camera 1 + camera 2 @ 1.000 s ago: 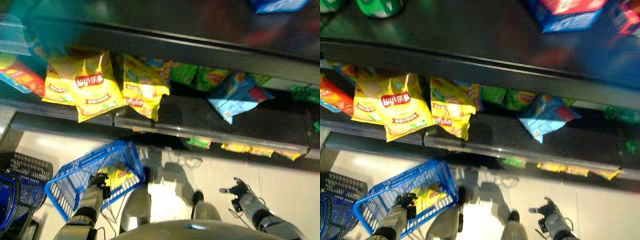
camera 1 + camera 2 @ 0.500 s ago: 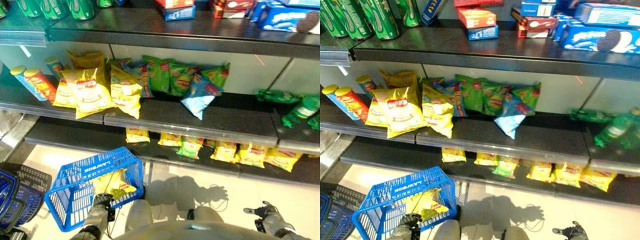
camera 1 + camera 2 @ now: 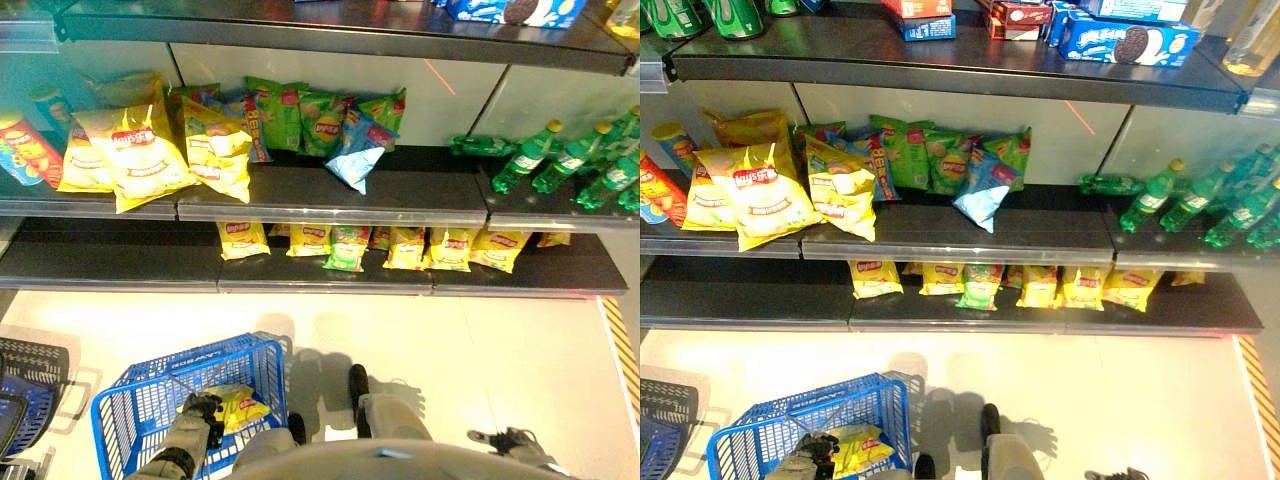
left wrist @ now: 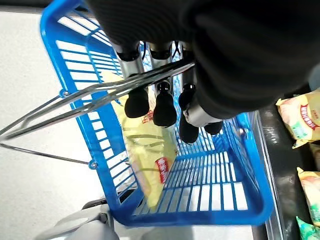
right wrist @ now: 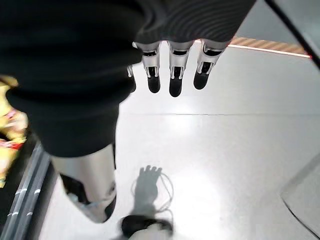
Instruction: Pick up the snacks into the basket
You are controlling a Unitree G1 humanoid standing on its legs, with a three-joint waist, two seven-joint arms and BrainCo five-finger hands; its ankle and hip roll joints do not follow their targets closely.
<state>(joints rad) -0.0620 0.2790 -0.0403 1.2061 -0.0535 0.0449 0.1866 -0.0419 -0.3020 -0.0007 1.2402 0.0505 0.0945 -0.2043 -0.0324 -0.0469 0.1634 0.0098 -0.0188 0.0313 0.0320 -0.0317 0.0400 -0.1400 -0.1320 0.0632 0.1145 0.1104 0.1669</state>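
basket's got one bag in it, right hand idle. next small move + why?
Probably keep moving right along the shelf, with the right hand low. It hangs open and empty over the floor, while the left hand is curled round the wire handle of the blue basket, which holds one yellow bag. Some shelf bags lie loose at the front edge, easy to reach.

Strong light from overhead washes the pale floor (image 3: 480, 340) almost white, with a bright sheen on it past my right hand (image 5: 172, 75), glints on the basket handle (image 4: 85, 95) in my left hand (image 4: 165, 107), and leaves the lower shelf (image 3: 110, 265) in dim shade.
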